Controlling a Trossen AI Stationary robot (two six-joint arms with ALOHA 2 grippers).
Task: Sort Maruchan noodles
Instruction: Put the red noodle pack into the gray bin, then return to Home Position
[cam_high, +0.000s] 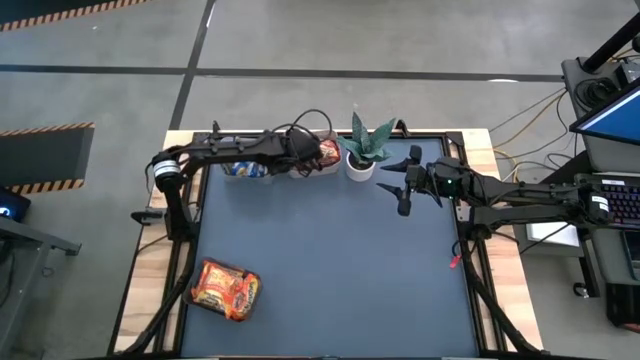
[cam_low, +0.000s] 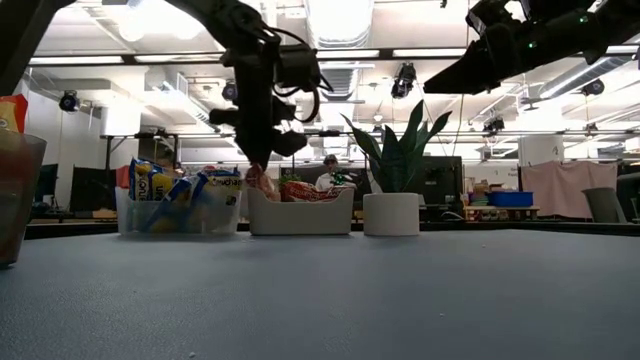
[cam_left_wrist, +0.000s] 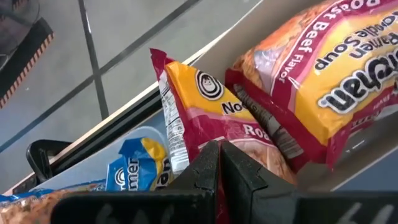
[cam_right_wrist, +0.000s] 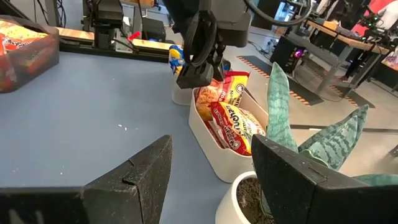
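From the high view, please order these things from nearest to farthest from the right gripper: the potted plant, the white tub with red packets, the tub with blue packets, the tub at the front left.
1. Potted plant, just left of the right gripper.
2. White tub, beyond the plant, under the left gripper.
3. Blue-packet tub, farther left at the back.
4. Front-left tub, near the front edge.

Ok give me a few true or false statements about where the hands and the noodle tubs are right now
1. The left hand is shut above the white tub. True.
2. The right hand holds a noodle packet. False: it is open, empty, beside the potted plant.
3. The white tub holds red-and-yellow packets. True.
4. The plant stands between the two far tubs. False: the clear tub of blue packets is right beside the white tub.
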